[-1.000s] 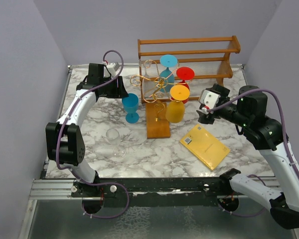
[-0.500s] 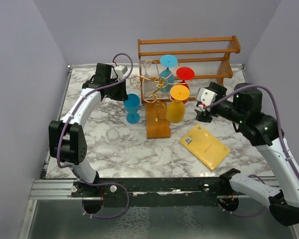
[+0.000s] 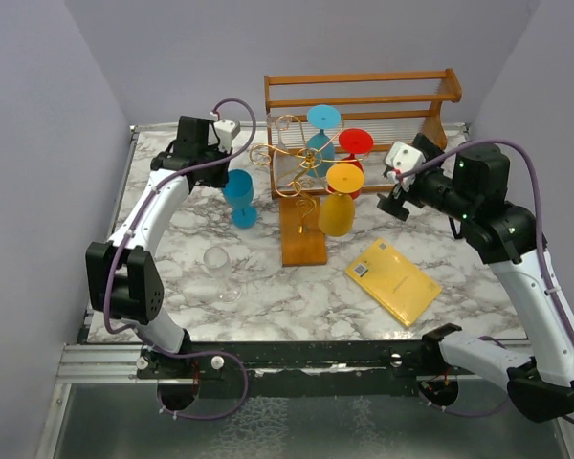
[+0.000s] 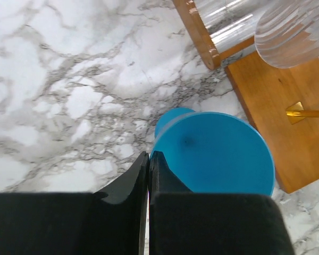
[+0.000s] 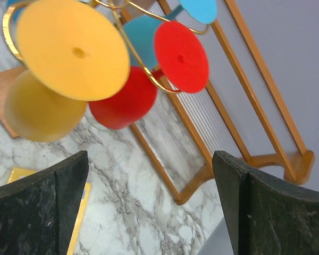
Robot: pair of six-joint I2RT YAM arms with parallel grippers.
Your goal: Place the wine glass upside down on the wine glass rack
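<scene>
My left gripper [image 3: 226, 174] [image 4: 149, 155] is shut on the rim of an upright blue wine glass [image 3: 239, 197] [image 4: 215, 154], one finger inside the bowl and one outside, left of the rack. The wine glass rack [image 3: 289, 161] is thin gold wire on an orange-brown wooden base [image 3: 303, 239] [image 4: 271, 101]. Yellow [image 3: 339, 207] [image 5: 69, 53], red [image 3: 354, 151] [image 5: 178, 53] and blue [image 3: 322, 126] glasses hang upside down on it. My right gripper [image 3: 399, 198] [image 5: 149, 159] is open and empty, just right of the rack.
A clear wine glass [image 3: 221, 273] stands on the marble table [image 3: 297, 287] at the front left. A yellow book [image 3: 393, 281] lies at the front right. A wooden slatted shelf [image 3: 364, 98] [image 5: 239, 95] stands behind the rack.
My left gripper has closed in on the blue glass and shifted it slightly left and back. My right gripper has risen a little and turned toward the rack.
</scene>
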